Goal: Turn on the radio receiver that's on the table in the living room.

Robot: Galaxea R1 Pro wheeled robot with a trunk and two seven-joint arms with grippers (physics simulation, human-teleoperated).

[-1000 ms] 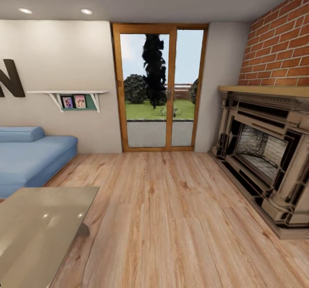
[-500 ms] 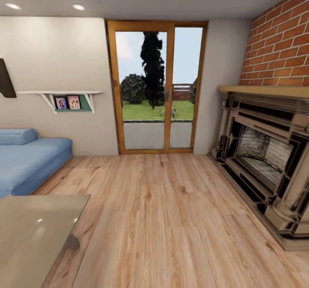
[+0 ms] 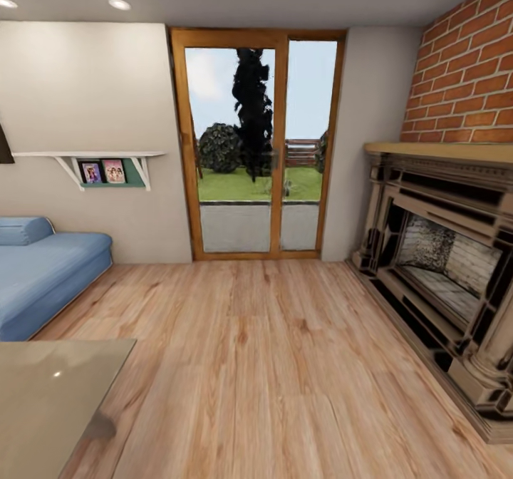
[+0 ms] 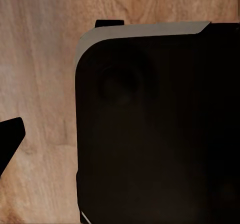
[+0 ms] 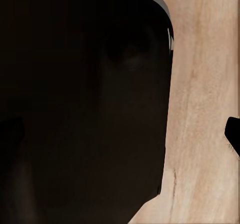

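The living room's light wood plank floor (image 3: 271, 365) spreads ahead in the head view. A corner of the glossy grey table (image 3: 50, 393) shows at the lower left, and the part I see is bare. The radio receiver is out of view. In the left wrist view my left gripper (image 4: 120, 144) hangs over the floor and the robot's black base (image 4: 160, 129), with one dark fingertip (image 4: 10, 141) at the picture's edge. My right gripper (image 5: 120, 134) hangs the same way, one fingertip (image 5: 233, 134) at the edge. Both stand wide apart and hold nothing.
A blue sofa (image 3: 43, 279) stands at the left under a white wall shelf (image 3: 92, 162). A wood-framed glass door (image 3: 253, 151) is straight ahead. The fireplace (image 3: 442, 265) with its brick wall (image 3: 470, 73) lines the right side.
The camera has moved forward toward the glass door, so less of the table and sofa shows. Nothing in the room itself has shifted.
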